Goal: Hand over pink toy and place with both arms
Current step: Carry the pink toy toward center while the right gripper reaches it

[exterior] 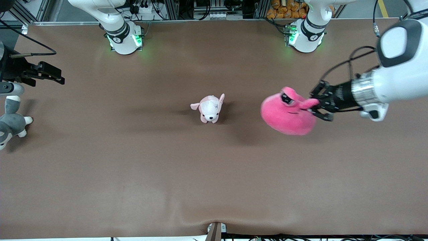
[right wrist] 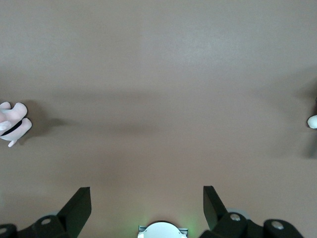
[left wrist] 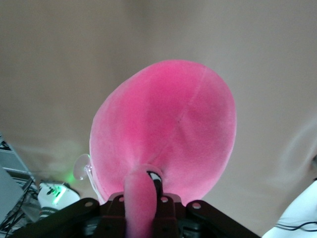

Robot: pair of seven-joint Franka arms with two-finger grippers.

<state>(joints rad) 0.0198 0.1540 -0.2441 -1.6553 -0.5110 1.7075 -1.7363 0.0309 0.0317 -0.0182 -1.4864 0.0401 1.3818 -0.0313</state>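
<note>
The left gripper [exterior: 317,106] is clamped on a limb of the pink toy [exterior: 288,113], which hangs from it above the table [exterior: 133,174] at the left arm's end. The right gripper [exterior: 45,74], fingers spread and empty, waits well apart at the right arm's end; the toy's body extends from the left gripper toward it. No writing is readable.

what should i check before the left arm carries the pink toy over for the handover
1. Left pincer shut on the pink toy: ok.
2. Grip hold: pinches only a small nub of plush; security cannot tell.
3. Toy lifted off the table: ok, its shadow lies apart below.
4. Right pincer open to receive: ok.
5. Right arm in position: not ok, waits at its end of the table above the grey-and-white plush.
6. Puppy plush at mid-table: may obstruct, cannot tell.
</note>
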